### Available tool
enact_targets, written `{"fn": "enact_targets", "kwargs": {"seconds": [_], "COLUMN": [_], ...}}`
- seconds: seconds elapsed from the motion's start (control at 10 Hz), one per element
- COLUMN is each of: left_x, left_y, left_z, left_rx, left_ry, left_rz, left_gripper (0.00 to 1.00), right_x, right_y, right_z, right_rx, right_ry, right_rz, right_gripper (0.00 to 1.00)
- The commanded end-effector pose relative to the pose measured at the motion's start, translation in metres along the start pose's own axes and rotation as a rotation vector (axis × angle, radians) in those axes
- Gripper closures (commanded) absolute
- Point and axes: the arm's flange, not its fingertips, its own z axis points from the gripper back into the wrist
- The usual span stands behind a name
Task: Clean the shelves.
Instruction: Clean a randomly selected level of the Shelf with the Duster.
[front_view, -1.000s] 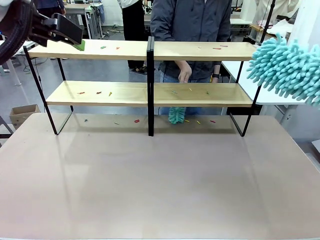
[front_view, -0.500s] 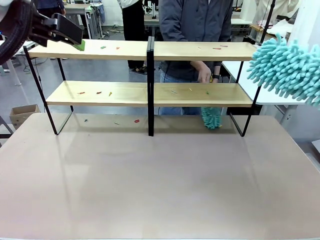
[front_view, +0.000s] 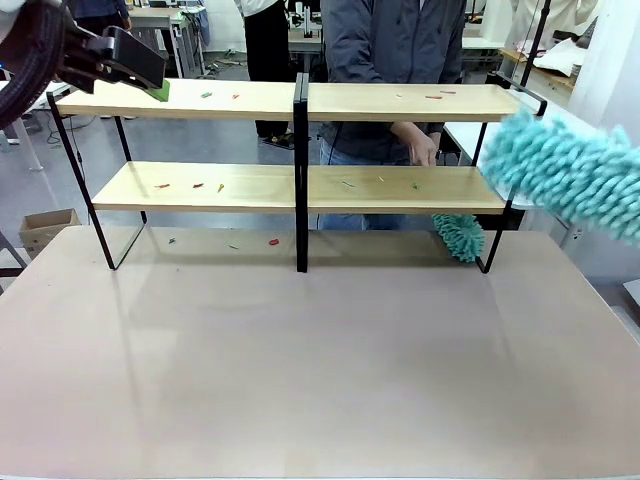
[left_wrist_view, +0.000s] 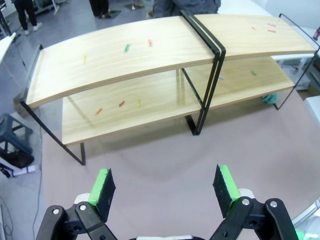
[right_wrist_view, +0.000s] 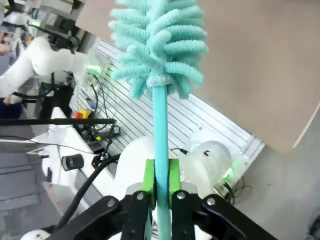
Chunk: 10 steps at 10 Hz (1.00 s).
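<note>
Teal and fluffy, the duster (front_view: 572, 178) is clamped by its stem between the right arm's fingers (right_wrist_view: 148, 176). Its head sits just off the right end of the shelves (front_view: 250, 100), roughly level with the gap between the 2 boards. Those boards run long across the desk (front_view: 320, 370), so I'd guess any sweep goes leftward from there. The left arm's fingers (left_wrist_view: 102, 186) stand apart and empty, up by the top board's left end. Coloured scraps (front_view: 205, 95) dot both tiers.
</note>
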Motion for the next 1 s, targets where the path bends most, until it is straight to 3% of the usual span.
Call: {"fn": "enact_targets", "kwargs": {"seconds": [0.0, 0.4, 0.9], "left_x": [0.000, 0.000, 0.000], "left_y": [0.001, 0.001, 0.001], "left_z": [0.000, 0.000, 0.000], "left_rx": [-0.003, -0.003, -0.003], "left_ry": [-0.002, -0.002, -0.002], "left_rz": [0.008, 0.008, 0.008], "left_gripper": [0.00, 0.00, 0.00], "right_x": [-0.005, 0.010, 0.034], "right_y": [0.002, -0.009, 0.013], "right_z": [0.004, 0.006, -0.012], "right_rx": [0.020, 0.034, -0.007], "right_ry": [-0.008, -0.004, -0.003], "right_rz": [0.009, 0.007, 0.088], "right_gripper": [0.87, 0.87, 0.87]}}
